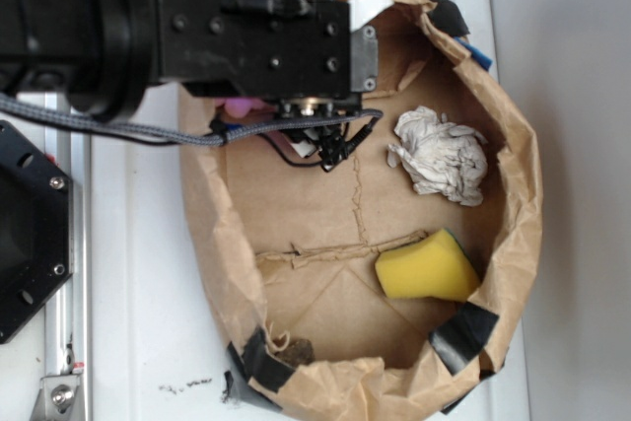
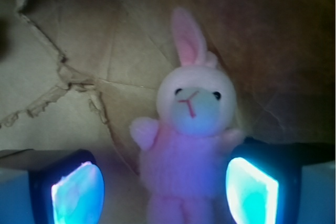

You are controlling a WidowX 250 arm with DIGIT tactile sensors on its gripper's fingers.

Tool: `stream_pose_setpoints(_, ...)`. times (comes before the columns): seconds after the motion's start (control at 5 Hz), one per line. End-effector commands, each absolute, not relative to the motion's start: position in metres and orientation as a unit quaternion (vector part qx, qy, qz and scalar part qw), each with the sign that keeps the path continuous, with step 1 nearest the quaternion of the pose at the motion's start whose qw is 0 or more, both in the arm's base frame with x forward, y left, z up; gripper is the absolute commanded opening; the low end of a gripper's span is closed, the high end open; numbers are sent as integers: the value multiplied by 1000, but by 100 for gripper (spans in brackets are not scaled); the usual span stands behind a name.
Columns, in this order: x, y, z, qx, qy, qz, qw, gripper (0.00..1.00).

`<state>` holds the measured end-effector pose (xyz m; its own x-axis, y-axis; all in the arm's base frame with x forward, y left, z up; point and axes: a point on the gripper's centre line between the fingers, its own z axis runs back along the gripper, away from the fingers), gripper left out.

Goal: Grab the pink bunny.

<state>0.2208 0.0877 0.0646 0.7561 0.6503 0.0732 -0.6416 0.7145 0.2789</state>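
- One pink bunny
- One crumpled paper ball
- One yellow sponge wedge
- One brown paper bag holding them
- One gripper with two glowing pads

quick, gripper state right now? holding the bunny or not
Gripper: open, jaws set either side of the pink bunny; right pad at its side, left pad apart from it, not clamped yet.

From outside, the arm hides nearly all of the pink bunny. The wrist picture's lower edge cuts off its feet and both fingers.
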Motion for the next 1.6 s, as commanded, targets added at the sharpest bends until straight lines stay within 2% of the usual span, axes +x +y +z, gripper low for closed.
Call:
stream_pose_setpoints(0.0, 235, 99, 35, 160, 26, 359, 919, 100)
stream_pose_setpoints(0.2, 238, 101, 18, 91, 17, 348, 933, 100)
stream_pose_setpoints(0.4, 236, 102, 12, 52, -2, 342, 938, 100)
stream_pose_setpoints(0.6, 234, 101, 13, 56, -6, 361, 931, 0)
stream_pose_setpoints(1.4, 235, 95, 19, 67, -6, 373, 925, 0)
